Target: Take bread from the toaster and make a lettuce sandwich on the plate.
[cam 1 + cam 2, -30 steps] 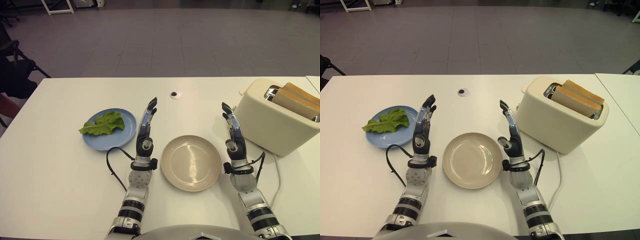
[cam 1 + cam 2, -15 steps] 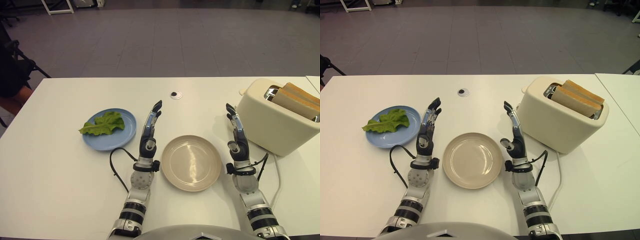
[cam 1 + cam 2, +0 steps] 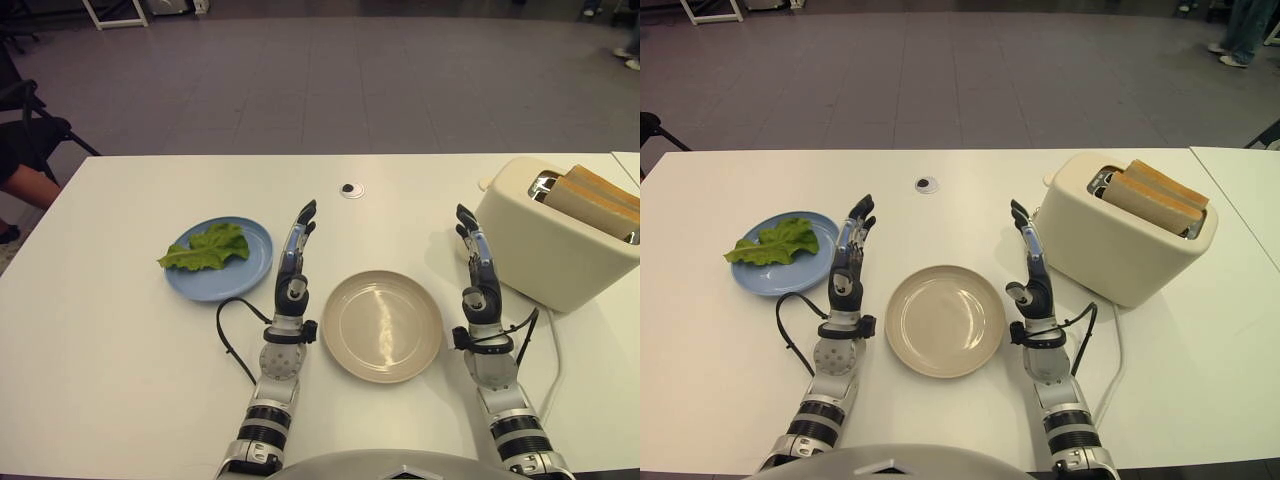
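Observation:
A cream toaster (image 3: 545, 240) stands at the right of the white table with two bread slices (image 3: 598, 201) sticking out of its slots. An empty beige plate (image 3: 382, 325) lies in the middle near me. A green lettuce leaf (image 3: 207, 247) rests on a blue plate (image 3: 250, 265) to the left. My left hand (image 3: 292, 272) stands edge-up between the two plates, fingers straight and holding nothing. My right hand (image 3: 478, 283) stands the same way between the beige plate and the toaster, open and empty.
A small round black-and-white button (image 3: 350, 188) lies on the table behind the plates. The toaster's white cable (image 3: 553, 365) runs along the table to the right of my right arm. A second table edge (image 3: 628, 165) adjoins at the far right.
The right hand has shifted slightly to the right, toward the toaster. The left hand swayed a little right and came back. Plates, lettuce and bread are unchanged.

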{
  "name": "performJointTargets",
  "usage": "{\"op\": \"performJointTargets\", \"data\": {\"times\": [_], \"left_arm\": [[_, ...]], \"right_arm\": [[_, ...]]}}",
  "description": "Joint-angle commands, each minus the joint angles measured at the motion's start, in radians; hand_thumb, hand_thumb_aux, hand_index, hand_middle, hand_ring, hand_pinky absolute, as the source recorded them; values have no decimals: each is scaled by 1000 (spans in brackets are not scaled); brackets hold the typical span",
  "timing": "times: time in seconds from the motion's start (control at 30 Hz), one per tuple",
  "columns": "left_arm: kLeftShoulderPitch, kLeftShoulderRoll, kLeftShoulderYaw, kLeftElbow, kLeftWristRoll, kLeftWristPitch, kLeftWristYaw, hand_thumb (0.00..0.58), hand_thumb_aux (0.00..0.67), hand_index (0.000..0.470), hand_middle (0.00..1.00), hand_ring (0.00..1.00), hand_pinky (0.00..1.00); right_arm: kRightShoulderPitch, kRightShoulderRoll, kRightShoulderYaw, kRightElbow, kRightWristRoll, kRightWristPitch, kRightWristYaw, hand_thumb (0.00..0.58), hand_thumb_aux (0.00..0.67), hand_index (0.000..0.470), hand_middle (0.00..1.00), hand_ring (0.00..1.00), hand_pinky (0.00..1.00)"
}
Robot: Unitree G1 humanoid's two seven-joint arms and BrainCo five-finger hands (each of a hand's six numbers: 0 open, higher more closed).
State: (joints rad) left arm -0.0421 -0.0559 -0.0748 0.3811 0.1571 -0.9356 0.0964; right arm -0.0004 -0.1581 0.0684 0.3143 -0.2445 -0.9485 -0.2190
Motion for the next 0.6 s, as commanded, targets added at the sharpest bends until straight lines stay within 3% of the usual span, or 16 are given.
{"op": "performJointTargets", "data": {"times": [0.03, 0.37, 0.47, 0.6], "left_arm": [[7, -1, 6, 19, 4, 11, 10, 0, 0, 0, 0, 0, 0], [8, 4, 28, 9, 34, 35, 38, 0, 0, 0, 0, 0, 0], [-12, 4, 32, 32, 57, 17, 64, 0, 0, 0, 0, 0, 0], [-21, 4, 21, 49, 83, 11, 79, 0, 0, 0, 0, 0, 0]], "right_arm": [[-6, 5, -17, 10, 29, 1, 19, 0, 0, 0, 0, 0, 0], [-17, -4, -60, -11, 22, 61, 34, 0, 0, 0, 0, 0, 0], [-26, -103, -193, -185, -57, 121, 13, 0, 0, 0, 0, 0, 0], [-74, -370, -463, -254, -145, 259, 8, 0, 0, 0, 0, 0, 0]]}}
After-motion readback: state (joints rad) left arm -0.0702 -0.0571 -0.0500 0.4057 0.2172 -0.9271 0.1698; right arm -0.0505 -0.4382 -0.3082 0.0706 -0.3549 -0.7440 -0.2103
